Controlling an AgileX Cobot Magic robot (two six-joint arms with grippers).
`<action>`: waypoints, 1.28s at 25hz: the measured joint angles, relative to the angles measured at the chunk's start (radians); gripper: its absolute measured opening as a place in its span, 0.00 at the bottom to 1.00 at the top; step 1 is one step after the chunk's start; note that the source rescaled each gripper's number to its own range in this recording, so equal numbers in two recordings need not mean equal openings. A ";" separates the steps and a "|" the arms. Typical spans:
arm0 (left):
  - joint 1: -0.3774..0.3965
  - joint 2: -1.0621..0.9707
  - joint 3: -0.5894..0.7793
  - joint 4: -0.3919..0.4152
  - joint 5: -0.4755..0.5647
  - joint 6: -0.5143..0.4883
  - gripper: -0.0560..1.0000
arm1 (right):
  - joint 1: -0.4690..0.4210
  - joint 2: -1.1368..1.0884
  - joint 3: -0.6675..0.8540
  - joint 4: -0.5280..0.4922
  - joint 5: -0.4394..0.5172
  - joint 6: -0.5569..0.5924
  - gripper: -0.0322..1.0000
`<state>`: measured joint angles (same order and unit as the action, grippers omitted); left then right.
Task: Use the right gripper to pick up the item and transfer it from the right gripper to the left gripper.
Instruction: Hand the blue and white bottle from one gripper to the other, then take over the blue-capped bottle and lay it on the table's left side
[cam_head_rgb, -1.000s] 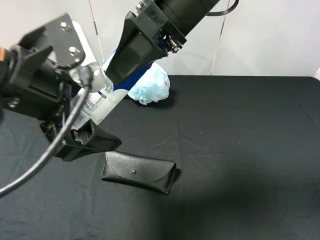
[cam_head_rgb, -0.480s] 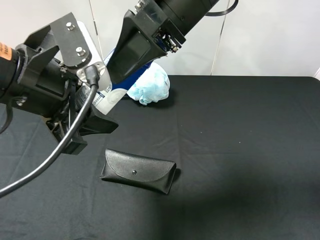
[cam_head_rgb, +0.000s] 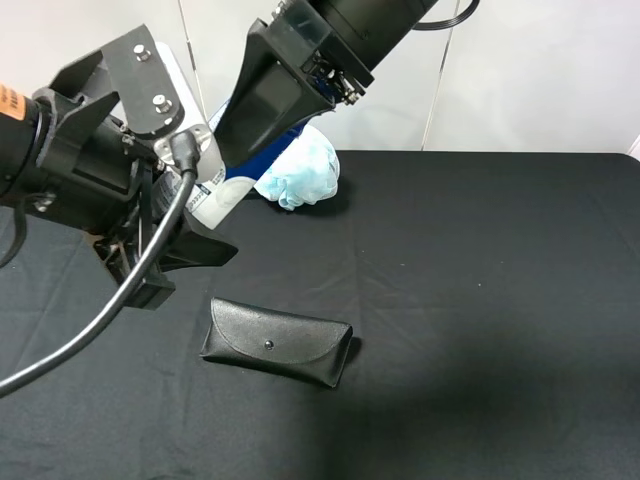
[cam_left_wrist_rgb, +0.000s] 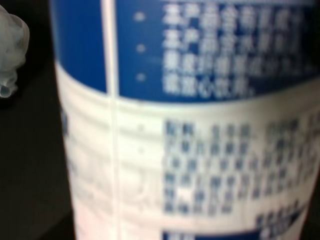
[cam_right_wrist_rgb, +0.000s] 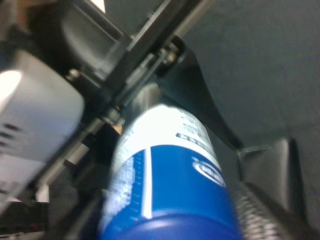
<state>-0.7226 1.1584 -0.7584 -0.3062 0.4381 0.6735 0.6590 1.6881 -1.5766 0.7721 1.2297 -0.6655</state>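
The item (cam_head_rgb: 208, 196), a white bottle with a blue label, hangs in the air above the table's back left. My left gripper (cam_head_rgb: 190, 188) is shut on its white lower part. My right gripper (cam_head_rgb: 240, 150) reaches down from above, and its wide black fingers still close around the blue upper part. In the left wrist view the item (cam_left_wrist_rgb: 190, 150) fills the frame, its print blurred. From the right wrist camera the item (cam_right_wrist_rgb: 170, 175) runs from beside a ribbed finger pad (cam_right_wrist_rgb: 265, 210) into the left gripper's black jaws.
A pale blue mesh pouf (cam_head_rgb: 303, 170) lies on the black table (cam_head_rgb: 480, 280) just behind and right of the two grippers. A flat black glasses case (cam_head_rgb: 277, 343) lies below them, toward the front.
My left gripper has closed onto the bottle and its arm has barely moved. The right arm has stayed put over the last half second.
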 joint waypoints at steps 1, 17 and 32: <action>0.000 0.001 0.000 0.003 0.009 0.001 0.10 | 0.000 0.000 0.000 -0.030 0.000 0.022 0.52; 0.000 0.004 0.000 0.006 0.018 0.006 0.10 | -0.001 -0.022 -0.004 -0.202 -0.004 0.074 0.99; 0.000 0.004 0.000 0.006 0.018 0.008 0.10 | -0.001 -0.151 -0.008 -0.411 -0.008 0.137 0.99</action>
<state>-0.7226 1.1625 -0.7584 -0.3002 0.4559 0.6816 0.6581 1.5374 -1.5847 0.3610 1.2214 -0.5287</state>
